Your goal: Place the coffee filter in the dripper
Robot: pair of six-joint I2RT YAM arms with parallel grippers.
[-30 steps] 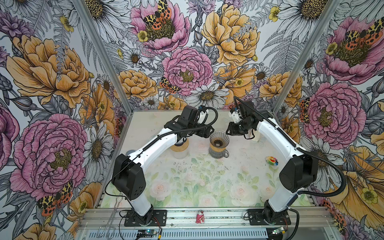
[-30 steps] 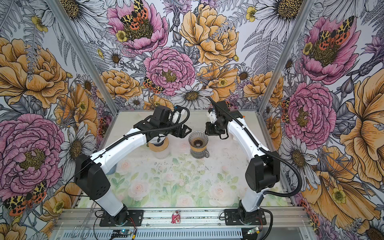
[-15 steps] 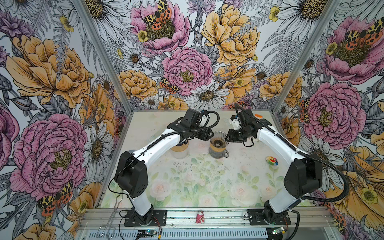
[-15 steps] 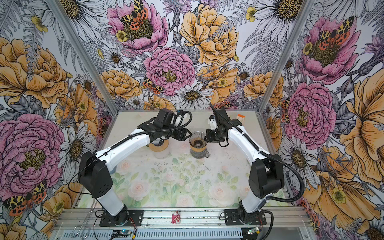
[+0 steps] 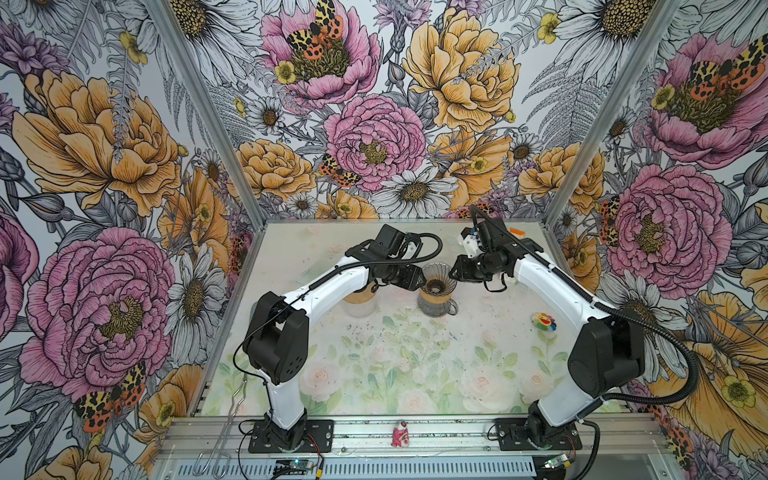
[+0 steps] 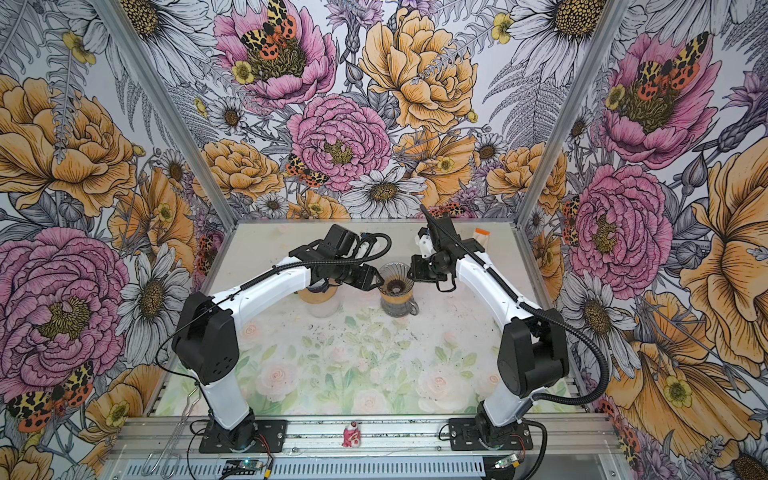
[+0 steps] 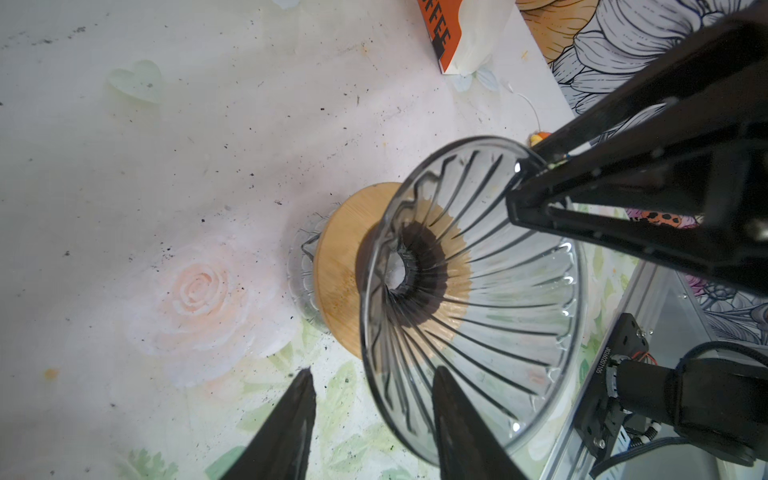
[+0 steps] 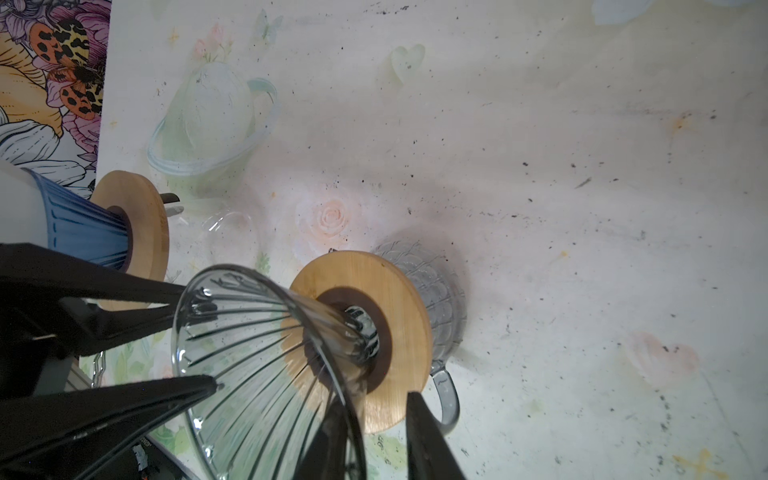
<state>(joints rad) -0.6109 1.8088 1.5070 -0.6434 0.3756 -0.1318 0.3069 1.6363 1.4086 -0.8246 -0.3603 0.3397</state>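
Observation:
The dripper (image 5: 435,279) (image 6: 395,281) is a clear ribbed glass cone on a wooden collar (image 7: 338,270) (image 8: 399,299), standing on a glass mug mid-table. Its cone (image 7: 498,316) (image 8: 257,332) holds nothing; the coffee filter is out of view. My left gripper (image 5: 419,283) (image 6: 376,281) (image 7: 374,370) is open astride the cone's left rim, one finger inside and one outside, with a gap to the glass. My right gripper (image 5: 454,274) (image 6: 412,272) (image 8: 372,397) is open astride the opposite rim, its inner finger close against the wall.
A blue dripper (image 8: 83,224) on its own wooden collar sits on a cup (image 5: 359,299) under my left arm. An orange-and-white coffee pack (image 7: 453,33) (image 5: 517,232) stands at the back right. A small flower toy (image 5: 543,321) lies right. Dark grounds speckle the mat.
The left gripper has come down to the dripper's rim; the right gripper has barely moved. The left jaws have narrowed a good deal; the right jaws have barely changed.

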